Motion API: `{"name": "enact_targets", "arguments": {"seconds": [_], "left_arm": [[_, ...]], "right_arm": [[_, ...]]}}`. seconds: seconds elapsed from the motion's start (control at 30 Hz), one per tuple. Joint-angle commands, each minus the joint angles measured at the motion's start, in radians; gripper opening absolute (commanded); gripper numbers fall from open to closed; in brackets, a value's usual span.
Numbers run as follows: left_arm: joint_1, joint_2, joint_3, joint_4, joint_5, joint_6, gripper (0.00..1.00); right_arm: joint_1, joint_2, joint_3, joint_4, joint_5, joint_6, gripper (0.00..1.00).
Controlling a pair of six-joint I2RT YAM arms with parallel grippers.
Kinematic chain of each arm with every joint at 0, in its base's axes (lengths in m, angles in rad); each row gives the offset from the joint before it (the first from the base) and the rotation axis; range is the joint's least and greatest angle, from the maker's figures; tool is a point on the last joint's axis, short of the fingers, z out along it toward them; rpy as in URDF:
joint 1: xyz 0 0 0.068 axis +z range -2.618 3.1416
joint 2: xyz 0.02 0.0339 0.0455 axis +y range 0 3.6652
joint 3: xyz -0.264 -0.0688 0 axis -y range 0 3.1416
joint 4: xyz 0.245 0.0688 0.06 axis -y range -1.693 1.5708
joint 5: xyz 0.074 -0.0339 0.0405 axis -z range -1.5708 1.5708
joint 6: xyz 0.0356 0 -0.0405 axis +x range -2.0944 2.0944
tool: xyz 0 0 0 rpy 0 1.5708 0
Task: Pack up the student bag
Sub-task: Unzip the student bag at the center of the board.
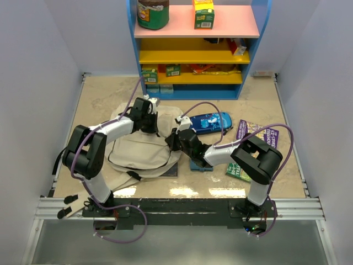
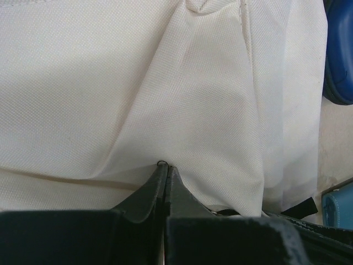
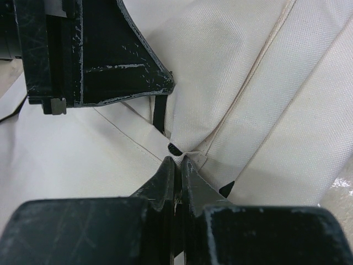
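The student bag (image 1: pixel 140 152) is a soft beige backpack with black trim, lying flat on the left half of the table. My left gripper (image 1: pixel 150 114) sits over its middle, a little to the right. In the left wrist view its jaws (image 2: pixel 165 164) are shut, with the cream cloth (image 2: pixel 110 83) puckering toward the tips and a thin dark loop right there. My right gripper (image 1: pixel 175 138) is at the bag's right edge. Its fingertips (image 3: pixel 178 160) are shut on a small fold of the beige fabric (image 3: pixel 248 72) beside a black strap (image 3: pixel 159 113).
A blue pencil case (image 1: pixel 212 122) lies just right of the bag, with its edge also in the left wrist view (image 2: pixel 339 55). A purple book (image 1: pixel 258 132), a green book (image 1: pixel 237 171) and a blue book (image 1: pixel 201 165) lie to the right. A coloured shelf unit (image 1: pixel 193 49) stands at the back.
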Motion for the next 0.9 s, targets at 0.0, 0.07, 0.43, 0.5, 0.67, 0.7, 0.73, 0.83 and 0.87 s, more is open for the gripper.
{"name": "enact_targets", "arguments": {"seconds": [0.0,0.07,0.43,0.5,0.67,0.7,0.73,0.83,0.87], "left_arm": [[-0.016,0.001,0.026,-0.012,0.014,-0.013,0.00],[-0.016,-0.014,0.042,-0.017,0.017,-0.009,0.00],[0.111,-0.145,0.024,-0.115,-0.054,0.112,0.00],[0.135,-0.163,0.004,-0.116,-0.061,0.138,0.00],[0.171,-0.212,-0.033,-0.118,-0.026,0.150,0.00],[0.171,-0.217,-0.036,-0.118,-0.026,0.150,0.00],[0.176,-0.224,-0.033,-0.124,-0.037,0.155,0.00],[0.245,-0.250,-0.054,-0.124,-0.068,0.194,0.00],[0.272,-0.255,-0.059,-0.120,-0.072,0.205,0.00]], "right_arm": [[0.021,-0.035,-0.010,-0.012,-0.042,-0.019,0.00],[0.021,-0.035,-0.012,-0.016,-0.038,-0.019,0.00],[0.022,-0.049,-0.038,-0.004,-0.019,-0.011,0.00],[0.021,-0.049,-0.039,-0.001,-0.019,-0.011,0.00],[0.021,-0.045,-0.041,0.007,-0.021,-0.003,0.00],[0.021,-0.045,-0.041,0.007,-0.021,-0.003,0.00],[0.021,-0.050,-0.041,0.001,-0.021,-0.003,0.00],[0.021,-0.064,-0.052,-0.001,-0.015,-0.008,0.00],[0.022,-0.065,-0.053,-0.001,-0.012,-0.010,0.00]]}}
